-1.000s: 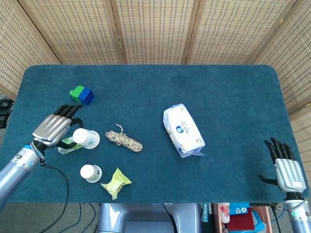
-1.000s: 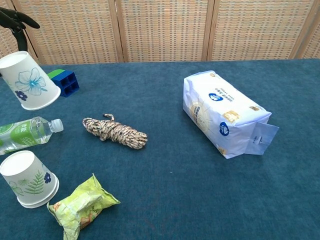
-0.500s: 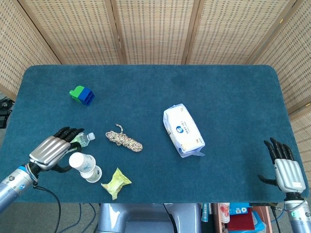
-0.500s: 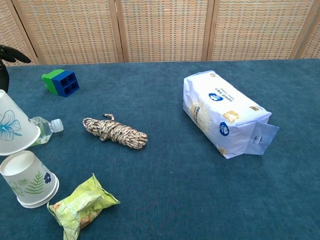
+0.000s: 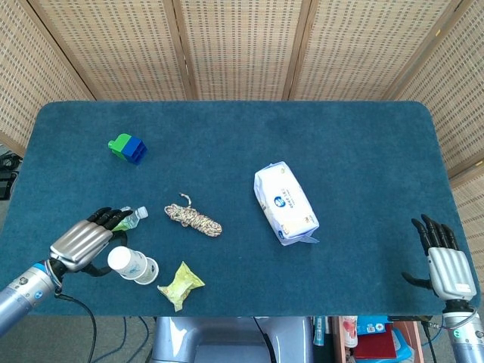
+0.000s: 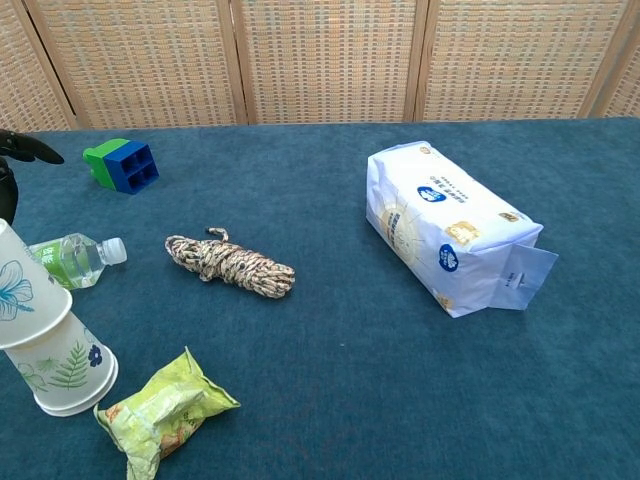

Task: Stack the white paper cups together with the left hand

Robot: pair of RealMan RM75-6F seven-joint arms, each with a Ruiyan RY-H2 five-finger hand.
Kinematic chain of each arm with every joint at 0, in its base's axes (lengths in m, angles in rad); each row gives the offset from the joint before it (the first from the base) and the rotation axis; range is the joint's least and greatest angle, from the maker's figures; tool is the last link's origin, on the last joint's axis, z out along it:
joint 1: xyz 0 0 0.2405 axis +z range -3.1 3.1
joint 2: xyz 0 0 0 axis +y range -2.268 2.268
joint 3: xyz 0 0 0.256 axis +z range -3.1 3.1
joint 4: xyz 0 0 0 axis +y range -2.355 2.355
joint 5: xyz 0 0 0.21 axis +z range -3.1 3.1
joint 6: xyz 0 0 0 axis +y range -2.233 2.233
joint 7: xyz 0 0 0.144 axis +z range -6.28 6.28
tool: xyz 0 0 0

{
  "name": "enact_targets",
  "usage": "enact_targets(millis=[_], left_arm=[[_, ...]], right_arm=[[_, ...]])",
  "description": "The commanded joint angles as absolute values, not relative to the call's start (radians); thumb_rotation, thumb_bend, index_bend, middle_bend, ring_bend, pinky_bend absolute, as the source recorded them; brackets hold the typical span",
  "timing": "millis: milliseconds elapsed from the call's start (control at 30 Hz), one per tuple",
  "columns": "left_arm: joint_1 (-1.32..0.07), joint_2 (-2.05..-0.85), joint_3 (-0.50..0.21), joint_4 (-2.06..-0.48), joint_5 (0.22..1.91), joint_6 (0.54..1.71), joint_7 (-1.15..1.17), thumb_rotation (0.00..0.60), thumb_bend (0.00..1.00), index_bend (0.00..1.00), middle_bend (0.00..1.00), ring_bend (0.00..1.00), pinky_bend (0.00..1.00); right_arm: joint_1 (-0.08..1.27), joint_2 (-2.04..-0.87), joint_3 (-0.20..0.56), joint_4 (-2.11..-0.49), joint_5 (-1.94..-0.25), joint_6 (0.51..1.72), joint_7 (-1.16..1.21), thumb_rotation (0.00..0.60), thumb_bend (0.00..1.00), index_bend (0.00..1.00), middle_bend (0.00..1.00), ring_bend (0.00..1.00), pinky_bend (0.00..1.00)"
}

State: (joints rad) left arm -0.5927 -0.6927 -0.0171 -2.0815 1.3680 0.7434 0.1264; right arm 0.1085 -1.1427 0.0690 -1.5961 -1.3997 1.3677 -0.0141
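Note:
Two white paper cups stand upside down near the table's front left. The flower-printed cup [image 6: 22,290] is tilted and sits over the leaf-printed cup [image 6: 68,372] on the cloth. In the head view they read as one stack of cups [image 5: 132,265]. My left hand [image 5: 82,242] grips the upper cup from the left side, its fingers curled around it; the chest view shows only a dark fingertip [image 6: 22,150] at the left edge. My right hand [image 5: 442,257] hangs at the front right corner with fingers apart, holding nothing.
A small water bottle [image 6: 70,259] lies just behind the cups. A crumpled green wrapper [image 6: 160,410] lies beside them on the right. A coil of rope [image 6: 230,264], a blue and green block [image 6: 122,163] and a white tissue pack [image 6: 450,225] lie further off.
My left hand has carried the flower cup forward and down from above the bottle. The cup now sits over the leaf cup. The right hand has stayed still.

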Motion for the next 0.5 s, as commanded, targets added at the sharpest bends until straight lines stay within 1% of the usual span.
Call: enact_targets(millis=[33,200,233,300,367,433,467,500], left_arm=[[-0.591,-0.704,-0.015,-2.076,1.365,0.748,0.141,0.600,0.27,0.42,0.00,0.00,0.00],[-0.591,-0.749,-0.006,-2.058,1.352,0.755,0.194,0.600,0.26,0.41,0.00,0.00,0.00],[-0.592,-0.757,-0.004,-2.054,1.347,0.754,0.206,0.600,0.26,0.40,0.00,0.00,0.00],[-0.593,-0.772,-0.001,-2.049,1.336,0.754,0.228,0.600,0.26,0.35,0.00,0.00,0.00],[-0.596,-0.800,0.004,-2.034,1.319,0.756,0.263,0.600,0.27,0.23,0.00,0.00,0.00],[-0.597,-0.822,0.006,-2.028,1.301,0.762,0.288,0.600,0.27,0.08,0.00,0.00,0.00],[-0.597,-0.837,0.008,-2.023,1.290,0.764,0.298,0.600,0.27,0.03,0.00,0.00,0.00],[-0.597,-0.845,0.009,-2.020,1.285,0.769,0.305,0.600,0.27,0.01,0.00,0.00,0.00]], right_arm=[[0.108,-1.141,0.069,-1.598,-1.401,1.369,-0.013,0.600,0.00,0.00,0.00,0.00,0.00],[0.105,-1.139,0.068,-1.604,-1.410,1.380,-0.013,0.600,0.00,0.00,0.00,0.00,0.00],[0.104,-1.138,0.068,-1.604,-1.411,1.382,-0.013,0.600,0.00,0.00,0.00,0.00,0.00],[0.103,-1.137,0.068,-1.605,-1.413,1.384,-0.011,0.600,0.00,0.00,0.00,0.00,0.00],[0.103,-1.136,0.068,-1.606,-1.413,1.384,-0.010,0.600,0.00,0.00,0.00,0.00,0.00],[0.103,-1.136,0.068,-1.606,-1.412,1.383,-0.011,0.600,0.00,0.00,0.00,0.00,0.00],[0.103,-1.135,0.068,-1.606,-1.411,1.382,-0.010,0.600,0.00,0.00,0.00,0.00,0.00],[0.103,-1.135,0.068,-1.606,-1.410,1.381,-0.010,0.600,0.00,0.00,0.00,0.00,0.00]])
